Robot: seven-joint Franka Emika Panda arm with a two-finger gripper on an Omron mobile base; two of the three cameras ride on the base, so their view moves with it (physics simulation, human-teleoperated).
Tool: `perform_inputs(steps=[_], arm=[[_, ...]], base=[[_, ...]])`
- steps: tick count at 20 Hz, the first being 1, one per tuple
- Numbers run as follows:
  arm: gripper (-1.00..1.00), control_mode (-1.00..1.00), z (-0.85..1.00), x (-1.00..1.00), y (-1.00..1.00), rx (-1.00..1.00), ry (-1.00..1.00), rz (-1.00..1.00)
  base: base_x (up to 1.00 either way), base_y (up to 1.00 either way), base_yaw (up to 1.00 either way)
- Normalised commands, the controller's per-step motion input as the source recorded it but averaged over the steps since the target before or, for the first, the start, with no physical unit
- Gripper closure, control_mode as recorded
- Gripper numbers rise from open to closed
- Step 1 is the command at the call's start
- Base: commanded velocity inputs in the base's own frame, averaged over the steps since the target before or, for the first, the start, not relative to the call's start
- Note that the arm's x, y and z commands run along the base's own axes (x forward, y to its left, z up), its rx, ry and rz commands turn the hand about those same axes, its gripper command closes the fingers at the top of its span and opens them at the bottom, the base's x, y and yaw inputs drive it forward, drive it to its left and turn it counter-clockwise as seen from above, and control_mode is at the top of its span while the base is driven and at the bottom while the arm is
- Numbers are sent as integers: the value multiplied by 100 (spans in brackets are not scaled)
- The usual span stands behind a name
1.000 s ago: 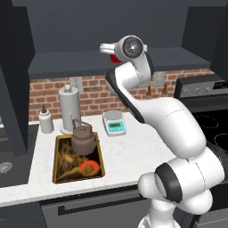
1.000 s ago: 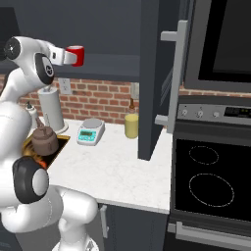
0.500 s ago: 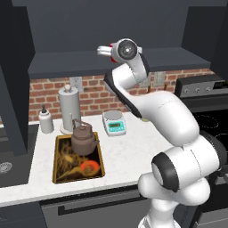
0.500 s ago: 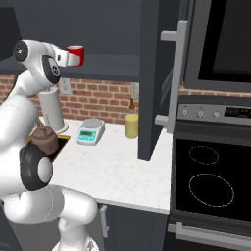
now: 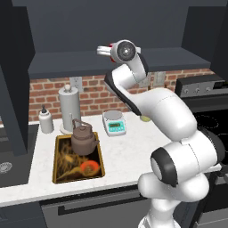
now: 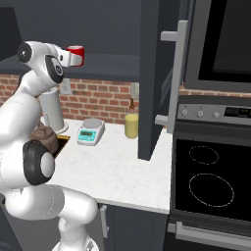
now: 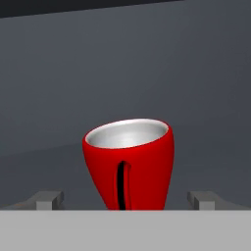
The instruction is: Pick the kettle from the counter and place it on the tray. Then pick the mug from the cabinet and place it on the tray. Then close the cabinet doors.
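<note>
The red mug (image 7: pixel 130 164) stands on the dark shelf (image 5: pixel 67 64) of the open cabinet, its handle toward the camera in the hand view. My gripper (image 7: pixel 126 198) is open, with one fingertip (image 7: pixel 49 198) on each side of the mug and a gap to each. From the right base view the mug (image 6: pixel 76 54) sits just ahead of the gripper (image 6: pixel 68 57). On the counter (image 5: pixel 129 156), the brown kettle (image 5: pixel 84 140) rests on the black tray (image 5: pixel 71 167). One cabinet door (image 6: pixel 157 73) is swung open, and so is the other (image 5: pixel 15 89).
A grey paper-towel roll (image 5: pixel 70 109) and a small white bottle (image 5: pixel 45 121) stand behind the tray. A white-and-teal scale (image 5: pixel 114 123) and a yellow jar (image 6: pixel 131 126) sit by the brick wall. The black stovetop (image 6: pixel 211 176) lies to the right.
The hand has edged forward along the shelf toward the mug and the elbow has shifted. The mug, kettle and tray have stayed put.
</note>
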Motion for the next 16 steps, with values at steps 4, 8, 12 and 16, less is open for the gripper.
perform_inputs(steps=[4, 8, 12, 16], arm=[[-100, -100, 0, 6, 0, 0, -2, 0], [-100, -100, 0, 10, 0, 0, 0, 0], [-100, -100, 0, 4, 0, 0, -1, 0], [100, -100, 0, 2, 0, 0, 0, 0]], base=[[0, 0, 0], [0, 0, 0], [0, 0, 0], [0, 0, 0]])
